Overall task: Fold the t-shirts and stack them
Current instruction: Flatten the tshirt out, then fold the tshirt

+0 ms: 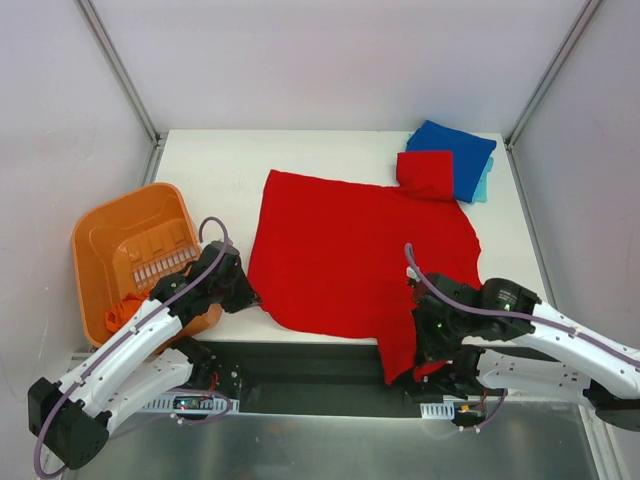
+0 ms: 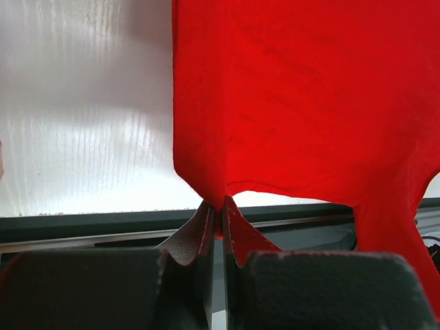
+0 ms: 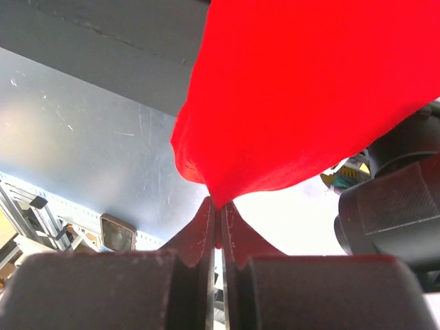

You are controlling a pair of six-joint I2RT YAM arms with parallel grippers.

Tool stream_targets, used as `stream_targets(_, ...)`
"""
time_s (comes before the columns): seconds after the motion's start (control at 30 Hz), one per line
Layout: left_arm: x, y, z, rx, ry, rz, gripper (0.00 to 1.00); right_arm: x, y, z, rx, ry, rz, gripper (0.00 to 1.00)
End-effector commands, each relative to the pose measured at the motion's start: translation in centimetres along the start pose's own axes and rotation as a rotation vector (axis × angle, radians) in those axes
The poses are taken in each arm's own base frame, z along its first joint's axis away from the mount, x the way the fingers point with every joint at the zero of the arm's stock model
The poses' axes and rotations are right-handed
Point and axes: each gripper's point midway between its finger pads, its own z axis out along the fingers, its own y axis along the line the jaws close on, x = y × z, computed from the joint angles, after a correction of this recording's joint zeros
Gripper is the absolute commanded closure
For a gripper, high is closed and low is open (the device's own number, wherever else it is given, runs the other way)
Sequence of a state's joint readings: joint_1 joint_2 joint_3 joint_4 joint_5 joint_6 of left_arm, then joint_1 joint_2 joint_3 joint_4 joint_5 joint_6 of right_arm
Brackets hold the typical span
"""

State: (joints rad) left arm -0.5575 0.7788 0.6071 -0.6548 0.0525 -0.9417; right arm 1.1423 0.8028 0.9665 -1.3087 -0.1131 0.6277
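Note:
A bright red t-shirt [image 1: 360, 250] lies spread over the middle of the white table, its near edge hanging over the front. My left gripper [image 1: 252, 296] is shut on the shirt's near left corner [image 2: 218, 206]. My right gripper [image 1: 420, 340] is shut on the shirt's near right part [image 3: 218, 199], held past the table's front edge. At the back right the red shirt's far sleeve lies on a folded royal blue shirt [image 1: 455, 150], with a light teal one [image 1: 482, 190] showing under them.
An orange plastic basket [image 1: 120, 235] stands at the left edge of the table with orange-red cloth [image 1: 118, 315] at its near end. Metal frame posts [image 1: 120, 70] rise at the table's back corners.

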Motion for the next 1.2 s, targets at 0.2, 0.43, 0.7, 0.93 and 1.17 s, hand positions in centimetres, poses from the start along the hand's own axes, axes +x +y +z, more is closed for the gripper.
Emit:
stream_targets(0.2, 0.1, 0.2, -1.0, -0.014, -0.006, -0.01, 1.0, 2.9, -5.3, -3.4, 0.278, 0.087, 0.075, 0.99)
stream_targets(0.43, -2.3, -0.4, -0.7, -0.088, -0.064, 0.007, 1.0, -1.4, -7.2, -4.6, 0.392, -0.075, 0.112, 0.99)
stream_targets(0.7, -5.0, -2.2, 0.2, -0.145, -0.109, 0.006, 1.0, -7.6, -9.8, -7.0, 0.585, -0.205, 0.148, 0.99)
stream_targets(0.93, -7.8, -2.9, 1.5, -0.231, -0.153, 0.015, 0.99, -12.2, -11.4, -7.4, 0.66, -0.28, 0.192, 0.99)
stream_targets(1.17, -10.9, -2.9, 3.0, -0.289, -0.157, -0.022, 1.0, -16.8, -12.7, -6.9, 0.714, -0.291, 0.207, 0.99)
